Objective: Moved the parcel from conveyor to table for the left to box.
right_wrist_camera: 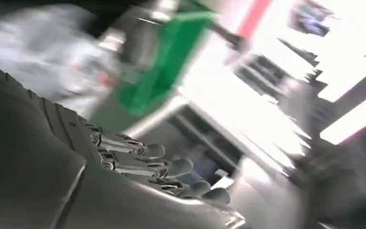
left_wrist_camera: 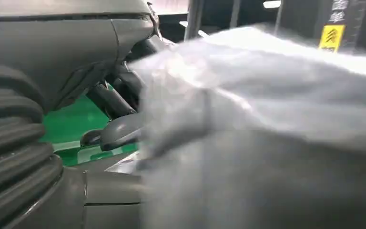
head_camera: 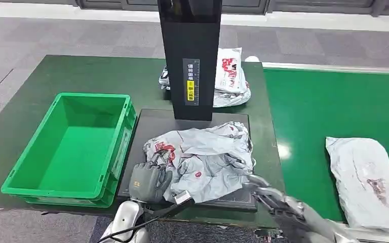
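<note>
The dark green desk (head_camera: 40, 91) carries an empty green plastic crate (head_camera: 71, 147), a flat black scale plate (head_camera: 154, 121) beside it, and crumpled grey mailers (head_camera: 230, 81) behind.

The green crate (head_camera: 71, 147) was viewed from high above by the head camera. The grey parcel (head_camera: 207, 157), beside the crate, was seen up close by the left wrist camera (left_wrist_camera: 267, 133); both views shared it.

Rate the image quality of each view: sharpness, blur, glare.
Head view: sharp and evenly lit, one small glare spot on the green conveyor belt. Left wrist view: the grey parcel sits too close and is soft and out of focus, the left hand clearer. Right wrist view: heavy motion smear with blown-out white areas; the right hand stays fairly crisp.
</note>
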Tool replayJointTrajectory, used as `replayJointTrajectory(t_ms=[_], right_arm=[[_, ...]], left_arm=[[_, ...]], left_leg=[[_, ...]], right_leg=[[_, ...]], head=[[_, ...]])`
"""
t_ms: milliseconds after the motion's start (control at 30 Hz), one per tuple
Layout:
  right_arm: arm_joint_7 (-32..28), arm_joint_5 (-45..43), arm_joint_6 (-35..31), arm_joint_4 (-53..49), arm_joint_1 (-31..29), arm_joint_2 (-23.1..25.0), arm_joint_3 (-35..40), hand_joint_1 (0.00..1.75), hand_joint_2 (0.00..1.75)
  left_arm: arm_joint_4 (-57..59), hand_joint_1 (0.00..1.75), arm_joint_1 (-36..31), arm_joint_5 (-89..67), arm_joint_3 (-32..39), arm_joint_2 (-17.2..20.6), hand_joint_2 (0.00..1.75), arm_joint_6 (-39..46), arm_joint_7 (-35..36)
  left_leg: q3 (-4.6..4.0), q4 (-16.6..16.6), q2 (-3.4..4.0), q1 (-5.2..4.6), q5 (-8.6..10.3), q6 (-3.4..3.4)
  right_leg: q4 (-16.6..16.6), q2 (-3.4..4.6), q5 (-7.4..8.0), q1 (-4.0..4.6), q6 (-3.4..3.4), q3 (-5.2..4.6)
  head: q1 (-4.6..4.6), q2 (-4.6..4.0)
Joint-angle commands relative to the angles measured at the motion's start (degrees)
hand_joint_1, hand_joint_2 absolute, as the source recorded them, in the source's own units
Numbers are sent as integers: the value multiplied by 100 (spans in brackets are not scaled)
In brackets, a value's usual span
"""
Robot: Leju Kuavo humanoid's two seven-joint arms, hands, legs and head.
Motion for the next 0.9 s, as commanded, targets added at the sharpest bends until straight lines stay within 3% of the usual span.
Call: replayJointTrajectory(t_ms=[33,233,267,300,400,500,533,833,900], right_arm=[[26,-1666,2677,-1045,-198,2082,-2412,0,0],[26,-1666,2677,-1045,-198,2082,-2412,0,0],[26,-1736,3108,-947,-123,2366,-2783,0,0],[26,-1627,3308,-910,14,2651,-2924,0,0],[26,-1580,3960,-333,-59,3094,-3505,0,0],[26,-1147,3515,-117,118,3059,-3037,0,0],[26,-1049,3064,-114,292,2910,-2656,0,0],[50,-1067,2907,-176,397,2840,-2521,0,0],[26,-1004,2760,-109,436,2776,-2432,0,0]], left_arm=[[186,175,-150,-13,-233,52,175,19,-17],[186,175,-150,-13,-233,52,175,19,-17],[91,58,-107,1,-312,70,175,104,-52],[-203,0,1,58,-347,146,175,157,-119],[-797,0,61,228,-470,68,175,407,-437],[-2966,0,476,665,-303,-44,175,407,-1073],[-4060,0,724,1729,541,-728,175,407,-2889],[-4433,0,848,1803,421,-722,175,407,-2904],[-4643,0,829,2202,565,-728,175,407,-3283]], left_leg=[[-4,-4,-9,-2,8,-1],[8,-2,-12,6,8,4],[9,-3,-9,-3,9,5],[9,-9,-15,-5,12,6],[9,-4,-19,7,9,5],[1,3,-9,10,6,3],[-6,12,-2,14,-1,3],[8,-2,-3,7,-1,4],[10,-4,-3,5,-2,4]], right_leg=[[0,2,4,-2,-5,-7],[-5,3,4,8,-2,11],[2,1,1,0,0,6],[-3,0,3,-4,-2,7],[-8,-5,3,7,-3,14],[-3,4,3,10,-3,5],[3,14,1,14,-5,-4],[-4,9,-7,7,-1,12],[-5,9,-7,5,-1,14]], head=[[0,0],[2,0],[0,0],[0,0],[0,0],[0,0],[2,0],[0,0],[0,0]])
